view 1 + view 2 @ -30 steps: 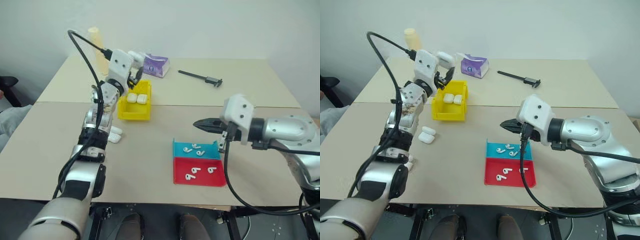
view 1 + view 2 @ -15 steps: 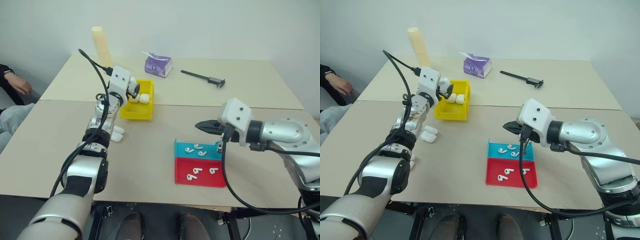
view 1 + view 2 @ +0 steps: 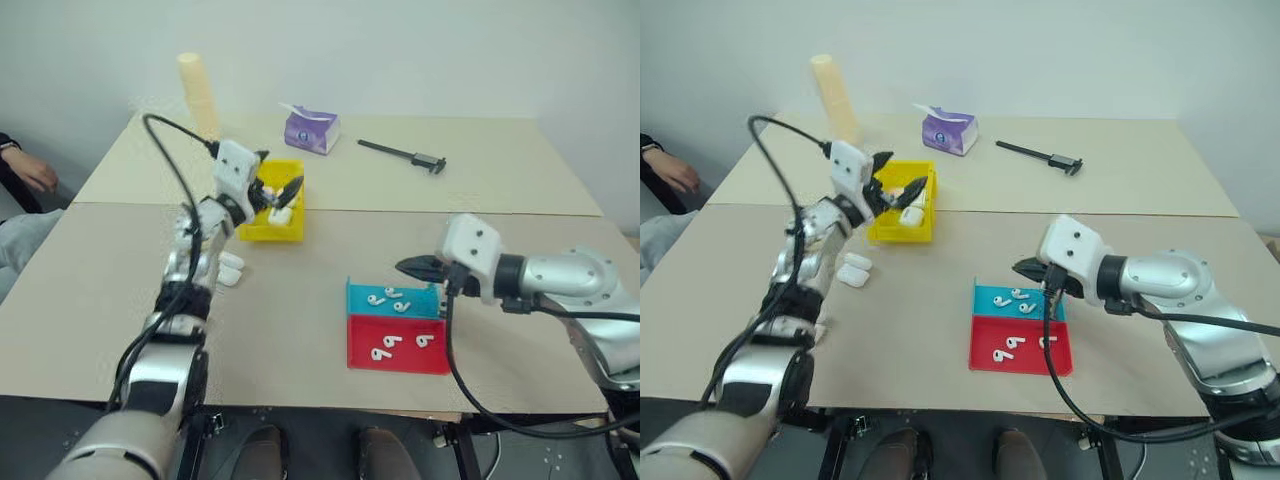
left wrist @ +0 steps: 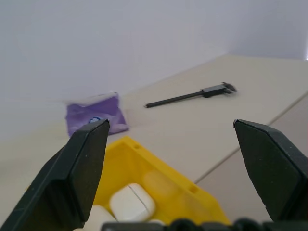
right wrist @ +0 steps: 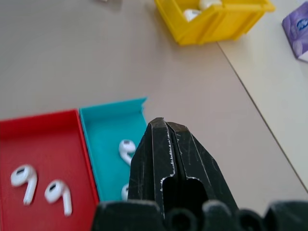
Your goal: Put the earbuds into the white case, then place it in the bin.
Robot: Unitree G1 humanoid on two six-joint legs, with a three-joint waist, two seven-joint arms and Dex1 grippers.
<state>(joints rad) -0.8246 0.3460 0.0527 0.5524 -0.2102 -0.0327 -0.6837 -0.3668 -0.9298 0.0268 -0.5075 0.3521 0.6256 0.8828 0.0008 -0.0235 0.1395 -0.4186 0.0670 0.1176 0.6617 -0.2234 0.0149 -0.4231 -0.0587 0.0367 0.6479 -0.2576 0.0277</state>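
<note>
The glossy white case [image 3: 854,270] just in front of the yellow bin looks light and slippery, best pinched across its flat faces; left claw [image 3: 902,190] wide, right claw [image 3: 1025,268] closed and empty.

White case [image 4: 131,202] in the yellow bin [image 4: 159,185] cut off by the frame edge, purple pack [image 4: 95,115] blurred
</note>
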